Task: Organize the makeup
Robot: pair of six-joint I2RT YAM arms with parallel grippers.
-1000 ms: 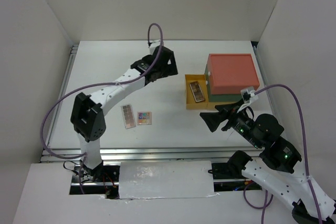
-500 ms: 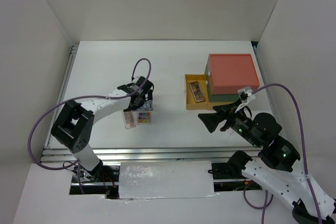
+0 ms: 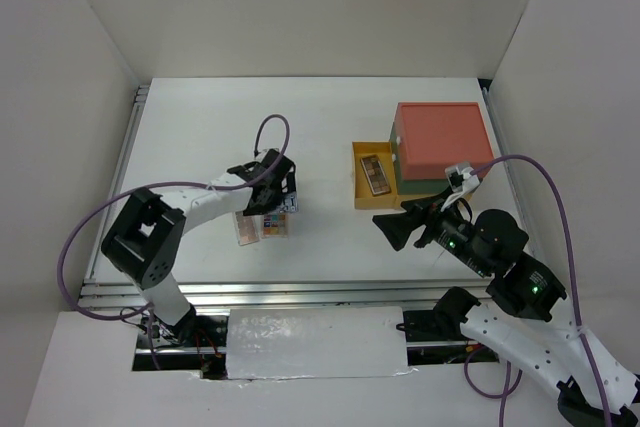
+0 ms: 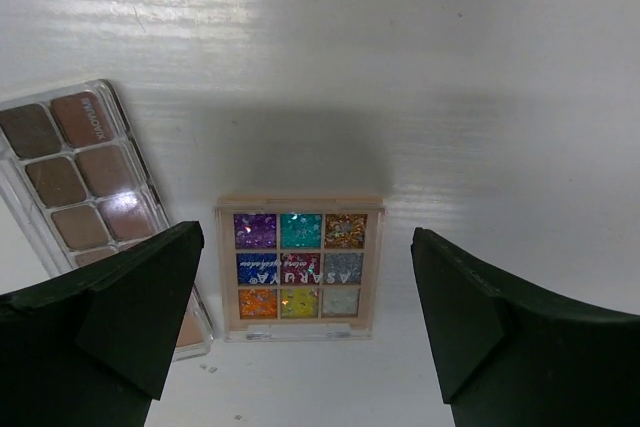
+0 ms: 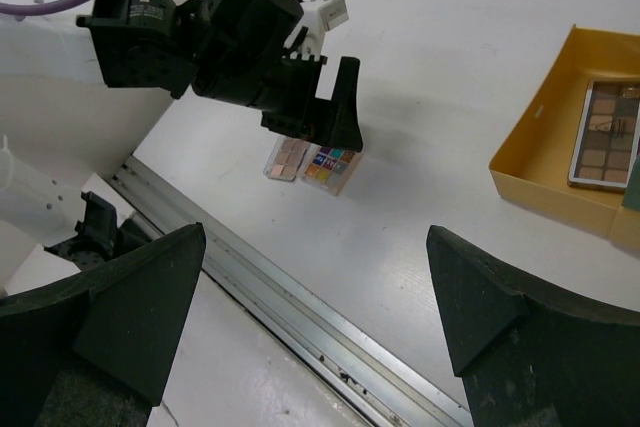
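Left arm bent low over the white table (image 4: 450,67); left gripper (image 4: 305,292) is above the small square multicoloured glitter palette (image 4: 298,267), jaws spread wide, holding nothing. Right gripper (image 3: 390,230) hovers near the yellow drawer (image 3: 360,194), jaws likewise parted. A finger hides the near end of the adjacent long brown eyeshadow palette (image 4: 85,172).

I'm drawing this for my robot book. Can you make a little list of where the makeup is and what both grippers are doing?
left gripper: open, over the square palette
square palette: multicoloured, flat on the table
brown palette: on the table beside the square one
second brown palette: inside the yellow drawer
drawer box: red top, yellow drawer pulled out
right gripper: open, holding nothing, near the drawer
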